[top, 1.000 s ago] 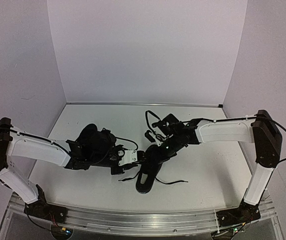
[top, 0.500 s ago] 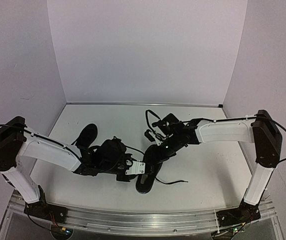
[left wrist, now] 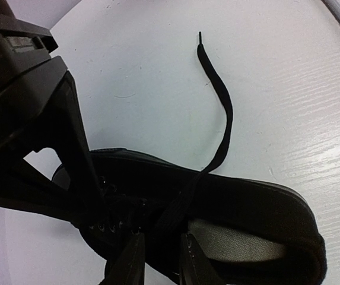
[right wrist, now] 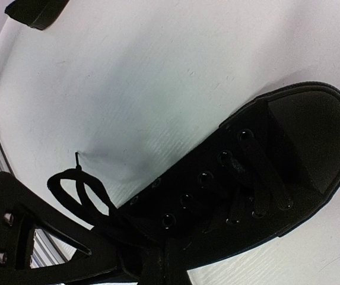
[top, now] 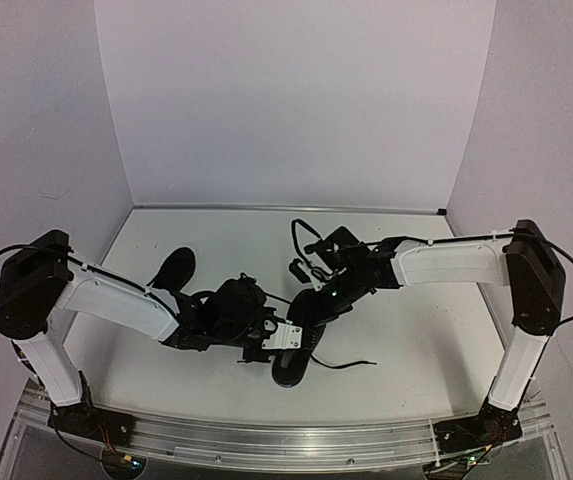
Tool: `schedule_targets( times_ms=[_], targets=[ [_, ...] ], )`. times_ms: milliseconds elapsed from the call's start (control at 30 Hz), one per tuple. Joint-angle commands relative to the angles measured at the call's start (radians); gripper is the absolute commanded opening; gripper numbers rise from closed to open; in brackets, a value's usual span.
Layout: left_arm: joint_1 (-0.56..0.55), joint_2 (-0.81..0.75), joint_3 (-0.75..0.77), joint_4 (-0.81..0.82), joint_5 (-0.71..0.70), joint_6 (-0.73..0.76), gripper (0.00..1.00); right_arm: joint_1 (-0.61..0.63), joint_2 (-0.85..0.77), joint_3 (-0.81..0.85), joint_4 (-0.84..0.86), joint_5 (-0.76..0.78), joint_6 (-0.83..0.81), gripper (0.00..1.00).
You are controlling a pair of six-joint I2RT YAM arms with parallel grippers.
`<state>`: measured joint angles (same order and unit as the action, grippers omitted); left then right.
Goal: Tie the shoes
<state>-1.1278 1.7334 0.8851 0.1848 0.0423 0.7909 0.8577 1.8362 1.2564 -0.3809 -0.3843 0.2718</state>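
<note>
Two shoes sit on the white table (top: 416, 340), well apart. The far shoe (top: 174, 268) lies behind our left arm, and no gripper touches it. The near shoe (top: 292, 368) is at the middle of the table, between our two grippers, with its heel toward the arm bases and its opening facing up.

Our left gripper (top: 299, 337) reaches in from the left to the side of this shoe. In the left wrist view its fingers (left wrist: 130, 261) stand a little apart at the edge of the opening, just beside the pale insole (left wrist: 241, 240). The lace (left wrist: 223, 119) comes out of the eyelets, passes between these fingers, then runs out over the shoe's side onto the bare table, where its tip lies free. We cannot tell whether the fingers pinch the lace or only straddle it.

Our right gripper (top: 312, 303) comes from the right and sits over the laced front of the shoe, clenched. In the right wrist view a loop (right wrist: 78, 187) of the other lace end rises off the table and leads into the closed jaws, so we take it as gripped. The toe cap (right wrist: 312, 130) points away from that gripper, and the crossed lacing over the tongue looks slack.
</note>
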Motion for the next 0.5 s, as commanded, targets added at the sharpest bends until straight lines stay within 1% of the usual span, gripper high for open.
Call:
schedule_targets(
  times_ms=[0,67,267,367,467],
  targets=[
    [-0.006,0.025,0.054,0.013,-0.027,0.020,0.25,-0.005,-0.032,-0.003,0.026,-0.007,0.006,0.00],
    [-0.006,0.034,0.063,0.009,-0.032,0.018,0.23,-0.005,-0.034,-0.005,0.026,-0.007,0.006,0.00],
    [-0.006,0.021,0.065,0.000,-0.033,0.009,0.07,-0.007,-0.036,-0.007,0.027,-0.006,0.009,0.00],
    [-0.006,-0.011,0.043,0.022,-0.061,-0.010,0.00,-0.007,-0.035,-0.008,0.028,-0.005,0.011,0.00],
    [-0.006,-0.048,0.019,0.050,-0.053,-0.042,0.00,-0.007,-0.037,-0.009,0.031,-0.004,0.013,0.00]
  ],
)
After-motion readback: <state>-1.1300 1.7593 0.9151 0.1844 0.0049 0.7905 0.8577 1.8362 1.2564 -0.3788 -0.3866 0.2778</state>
